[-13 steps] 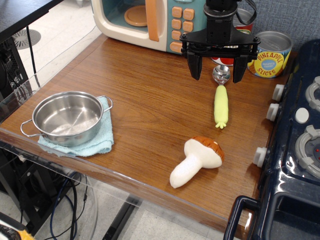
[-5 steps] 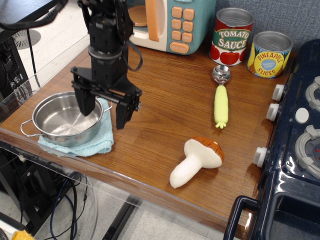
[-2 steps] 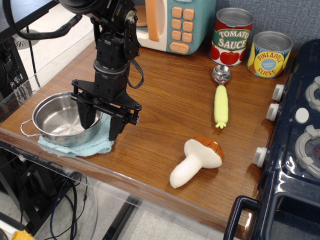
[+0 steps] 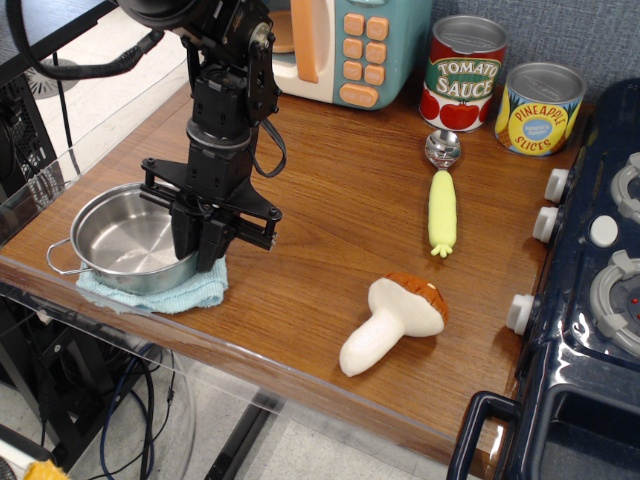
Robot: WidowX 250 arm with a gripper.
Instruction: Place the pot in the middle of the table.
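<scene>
Now the black gripper (image 4: pixel 199 244) pinches the shiny steel pot's (image 4: pixel 120 238) right rim; brown wooden table's (image 4: pixel 330 215) middle lies rightward

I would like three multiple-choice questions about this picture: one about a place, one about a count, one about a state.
1. Where is the pot?
A. on the blue cloth at the table's front left corner
B. beside the mushroom
C. on the stove

2. How many tin cans stand at the back?
A. one
B. two
C. three

3. What is the gripper doing?
A. hanging open above the cans
B. closed on the pot's right rim
C. holding the mushroom

Answers: 1 A, the pot sits on the cloth near that corner. 2 B, a tomato sauce can and a pineapple can. 3 B, its fingers meet at the pot's rim.
</scene>
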